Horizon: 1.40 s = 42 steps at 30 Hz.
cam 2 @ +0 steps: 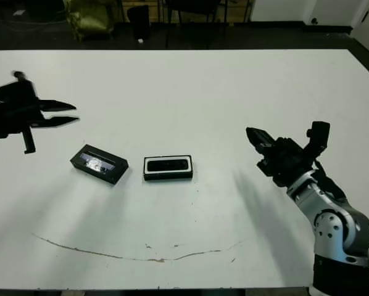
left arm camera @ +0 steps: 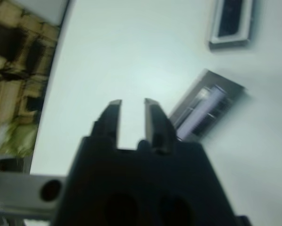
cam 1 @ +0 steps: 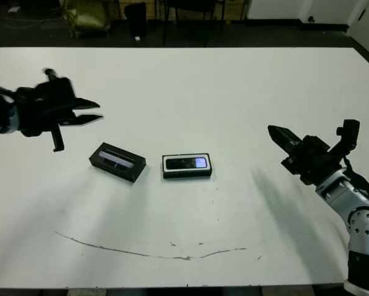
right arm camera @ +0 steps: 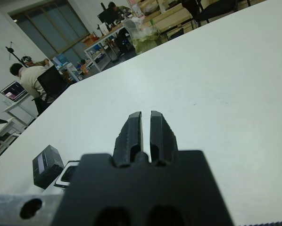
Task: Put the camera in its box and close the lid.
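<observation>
The box, black with a white inner rim, lies near the table's middle, and the camera rests inside it with its bluish screen patch facing up. Just left of it sits the lid, separate and angled, its purplish strip showing. My left gripper hovers open and empty, above and to the left of the lid. The left wrist view shows the lid and the box beyond that gripper's fingers. Far to the right, my right gripper points toward the table's far left, shut and empty.
A thin brown curved mark crosses the table near its front edge. Chairs and a yellowish bag stand beyond the far edge. In the right wrist view a person sits at a desk well away from the table.
</observation>
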Motion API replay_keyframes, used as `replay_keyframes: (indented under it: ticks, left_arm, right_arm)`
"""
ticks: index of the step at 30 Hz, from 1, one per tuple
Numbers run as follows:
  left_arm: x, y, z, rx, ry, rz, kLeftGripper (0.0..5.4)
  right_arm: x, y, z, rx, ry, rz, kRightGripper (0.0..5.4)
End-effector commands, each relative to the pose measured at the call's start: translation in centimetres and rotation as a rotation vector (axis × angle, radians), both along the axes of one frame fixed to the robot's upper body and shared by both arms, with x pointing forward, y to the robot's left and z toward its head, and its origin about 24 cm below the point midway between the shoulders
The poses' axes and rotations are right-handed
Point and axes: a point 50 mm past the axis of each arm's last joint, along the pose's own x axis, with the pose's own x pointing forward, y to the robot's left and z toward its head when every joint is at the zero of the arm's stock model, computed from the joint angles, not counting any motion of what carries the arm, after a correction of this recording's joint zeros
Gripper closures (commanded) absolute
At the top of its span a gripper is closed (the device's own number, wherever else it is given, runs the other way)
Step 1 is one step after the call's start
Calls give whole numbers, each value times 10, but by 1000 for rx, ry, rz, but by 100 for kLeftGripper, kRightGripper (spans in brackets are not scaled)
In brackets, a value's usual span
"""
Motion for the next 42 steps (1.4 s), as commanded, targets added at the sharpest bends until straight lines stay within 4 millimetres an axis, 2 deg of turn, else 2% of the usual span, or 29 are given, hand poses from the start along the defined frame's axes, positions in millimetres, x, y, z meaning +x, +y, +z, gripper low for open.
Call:
replay_keyframes:
  ticks: [1, 4, 15, 24, 33, 42]
  left_arm:
    - [6, -4, -5, 72, 194, -66, 320]
    - [12, -7, -5, 180, 284, -112, 251]
    - [16, -28, -19, 411, 329, -274, 2]
    - [30, -36, -25, 537, 359, -301, 2]
    - [43, -36, -42, 553, 411, -276, 2]
    - [49, -35, -44, 585, 399, -283, 2]
  right_arm:
    - [0, -6, -2, -6, 43, -20, 540]
    - [1, -5, -2, 5, 50, -18, 540]
    - [0, -6, -6, 2, 80, -55, 540]
    - [-3, -8, -8, 10, 104, -107, 540]
    - [-9, -8, -8, 7, 130, -146, 540]
    - [-9, -4, -9, 13, 153, -144, 540]
